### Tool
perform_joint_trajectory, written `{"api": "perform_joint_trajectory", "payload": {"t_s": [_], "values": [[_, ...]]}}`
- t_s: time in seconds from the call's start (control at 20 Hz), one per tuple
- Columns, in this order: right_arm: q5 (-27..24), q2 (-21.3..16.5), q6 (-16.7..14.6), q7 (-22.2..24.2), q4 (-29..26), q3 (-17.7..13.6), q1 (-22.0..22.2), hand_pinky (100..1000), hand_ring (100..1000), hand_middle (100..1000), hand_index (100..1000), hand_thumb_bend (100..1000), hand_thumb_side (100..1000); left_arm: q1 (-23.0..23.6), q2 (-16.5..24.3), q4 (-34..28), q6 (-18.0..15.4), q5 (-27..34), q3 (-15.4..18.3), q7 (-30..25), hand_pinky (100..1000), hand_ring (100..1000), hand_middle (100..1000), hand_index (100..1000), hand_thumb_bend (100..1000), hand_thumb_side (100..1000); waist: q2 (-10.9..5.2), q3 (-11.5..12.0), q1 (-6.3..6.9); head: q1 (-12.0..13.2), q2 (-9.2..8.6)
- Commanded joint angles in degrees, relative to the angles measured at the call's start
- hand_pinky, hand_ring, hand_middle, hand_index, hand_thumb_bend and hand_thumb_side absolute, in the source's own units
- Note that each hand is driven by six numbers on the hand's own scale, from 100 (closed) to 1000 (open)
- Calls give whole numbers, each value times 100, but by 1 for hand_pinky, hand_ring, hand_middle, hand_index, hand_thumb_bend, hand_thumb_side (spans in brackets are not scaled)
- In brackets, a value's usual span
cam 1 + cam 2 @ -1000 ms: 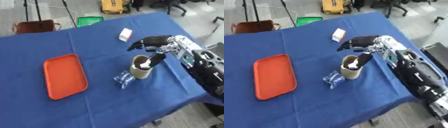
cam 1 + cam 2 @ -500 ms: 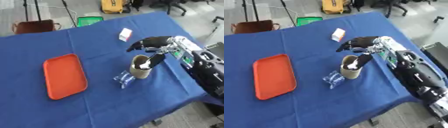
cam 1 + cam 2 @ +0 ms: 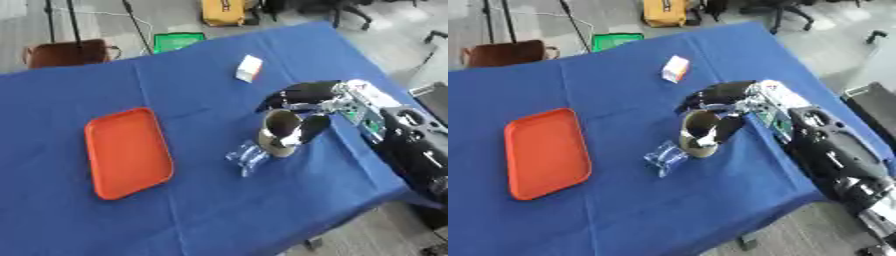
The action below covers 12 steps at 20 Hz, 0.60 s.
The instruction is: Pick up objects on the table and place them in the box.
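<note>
One hand in play: the robot's right hand (image 3: 302, 97), reaching in from the right edge over the blue table (image 3: 201, 210). Its fingers (image 3: 273, 100) stretch past the far side of a tan paper cup (image 3: 278, 132), and the thumb (image 3: 311, 128) hangs down along the cup's right side, so the cup sits between thumb and fingers. Whether the fingers actually bear on the cup wall I cannot tell; the hand looks curled about it rather than spread flat. The cup stands upright on the cloth, dark mouth facing up, right of the table's middle.

Just beside the cup, at its lower left and seemingly touching its base, lies a crumpled clear plastic piece (image 3: 245, 156), pale bluish against the cloth.

Farther back, well apart from the hand, a small white box (image 3: 248, 68) with an orange side rests on the table toward the far edge.

Well to the left, an orange tray (image 3: 128, 152) lies flat, long side running away from the robot, nothing visible on it.

Behind the hand the arm (image 3: 824, 150) runs back to the lower right, black with a pale panel near the wrist.

Beyond the table's far edge, on the floor: a brown chair (image 3: 66, 53), a green object (image 3: 178, 41) and a yellow case (image 3: 224, 11).

The left hand shows in neither view.
</note>
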Motion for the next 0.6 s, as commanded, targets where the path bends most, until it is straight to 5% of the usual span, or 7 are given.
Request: {"api": "perform_joint_trajectory", "payload": {"t_s": [0.05,0.6], "values": [[105,-139,-133,88,7,-40,-55,870,874,881,984,431,812,-45,99,-61,-4,-2,16,-11,751,775,769,895,360,1000,-62,-11,11,-15,25],[485,-18,-111,-86,94,-86,-23,856,860,873,986,414,748,-53,73,-65,1,0,6,-25,751,778,770,897,358,1000,-39,-12,46,-33,25]]}}
